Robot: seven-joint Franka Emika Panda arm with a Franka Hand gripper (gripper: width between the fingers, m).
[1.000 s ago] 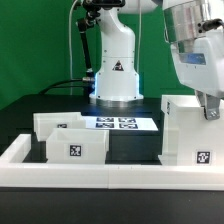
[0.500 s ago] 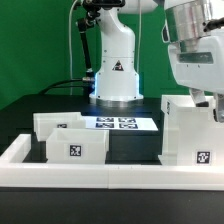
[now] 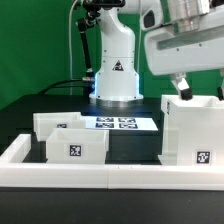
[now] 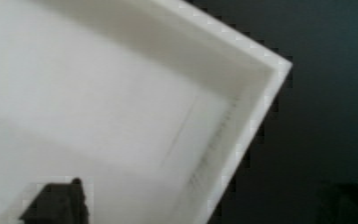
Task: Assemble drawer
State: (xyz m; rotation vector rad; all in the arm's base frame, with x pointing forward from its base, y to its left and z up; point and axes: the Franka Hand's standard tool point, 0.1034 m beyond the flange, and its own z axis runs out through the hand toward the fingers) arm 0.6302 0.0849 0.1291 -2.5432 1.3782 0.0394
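Note:
The tall white case stands at the exterior view's right, with a tag low on its front. Two low white trays sit side by side at the left, the nearer one showing a tag. My gripper hangs just above the case's top edge, open and holding nothing. In the wrist view the case fills most of the picture with its raised rim running diagonally. My gripper shows one dark fingertip over the white surface and the other at the far edge.
The marker board lies flat behind the trays. A long white rail edges the table's front and left side. The arm's white base stands at the back, with green backdrop behind.
The hand has lifted off the case's right side and turned, swinging left so it now spans the case's top. The case and trays have not moved.

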